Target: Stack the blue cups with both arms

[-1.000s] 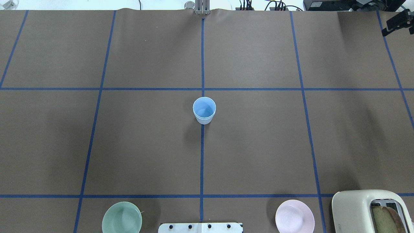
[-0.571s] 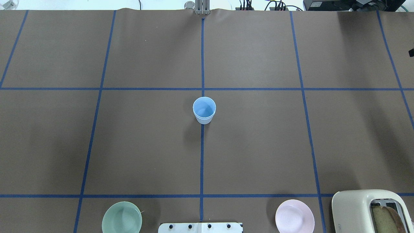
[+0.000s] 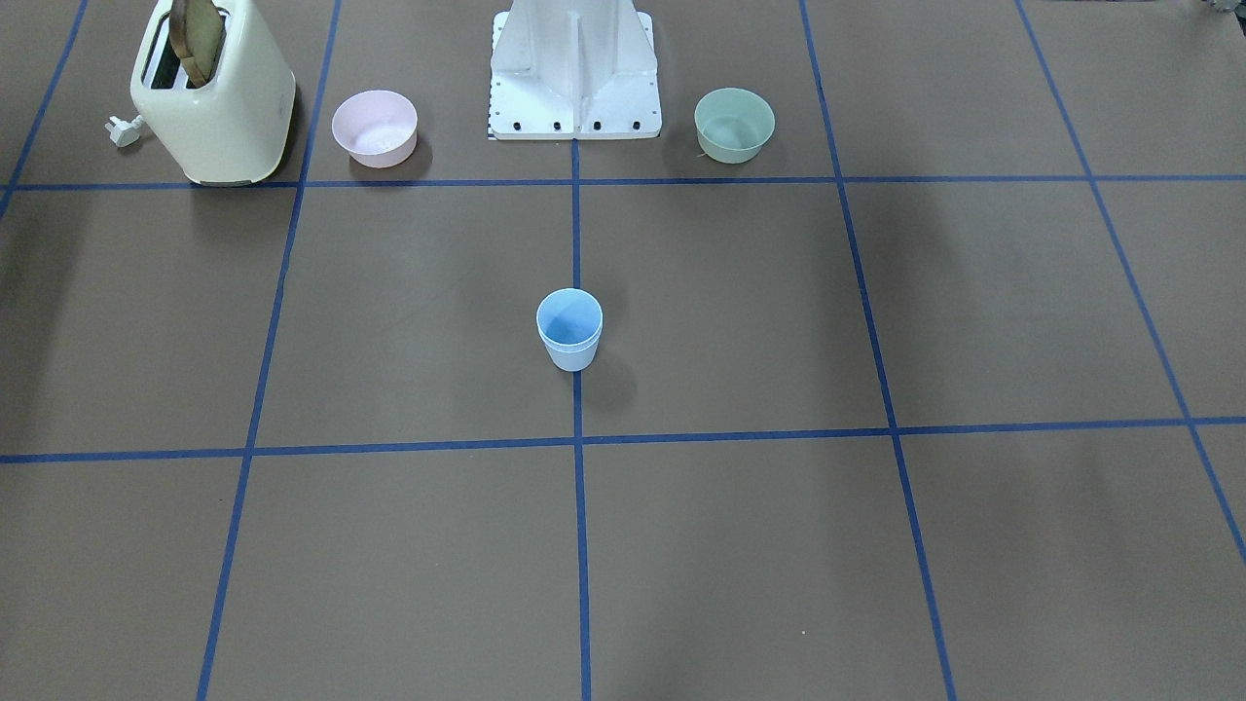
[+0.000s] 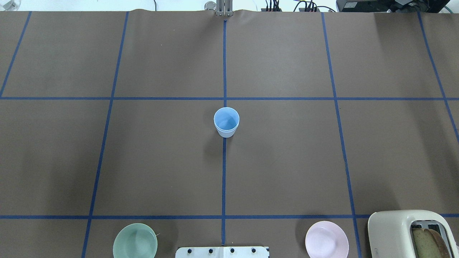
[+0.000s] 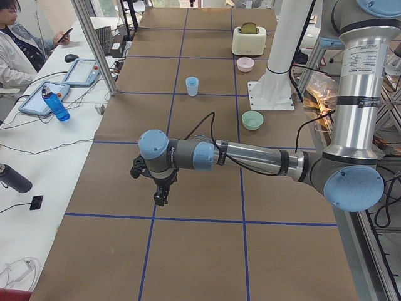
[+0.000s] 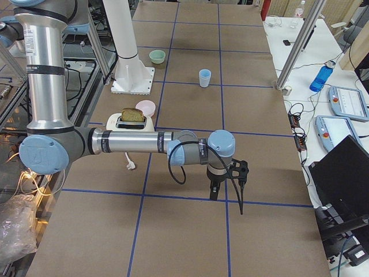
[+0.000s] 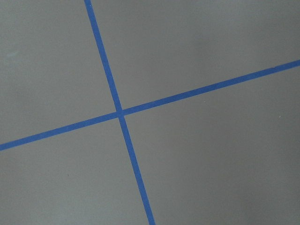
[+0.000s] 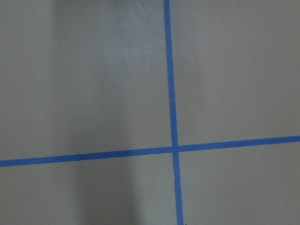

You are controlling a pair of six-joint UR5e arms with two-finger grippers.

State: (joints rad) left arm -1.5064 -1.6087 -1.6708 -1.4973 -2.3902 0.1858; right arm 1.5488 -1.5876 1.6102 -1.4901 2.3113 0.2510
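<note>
Cups (image 4: 226,122) nested one in the other, upright on the centre tape line (image 4: 224,172) mid-table (image 4: 287,161) — stacking looks done. Left gripper (image 5: 160,198) and right gripper (image 6: 213,193) hang well apart from the stack, nothing seen in them — fingers spread wide on both. Likely nothing left.

The brown counter (image 4: 287,161), gridded with blue tape (image 4: 223,179), carries the cups (image 4: 226,122) at its middle (one nested in the other), upright on a tape line. Along the robot's edge stand a green bowl (image 4: 135,240), pedestal (image 4: 222,252), pink bowl (image 4: 326,239) and toaster (image 4: 394,229).
</note>
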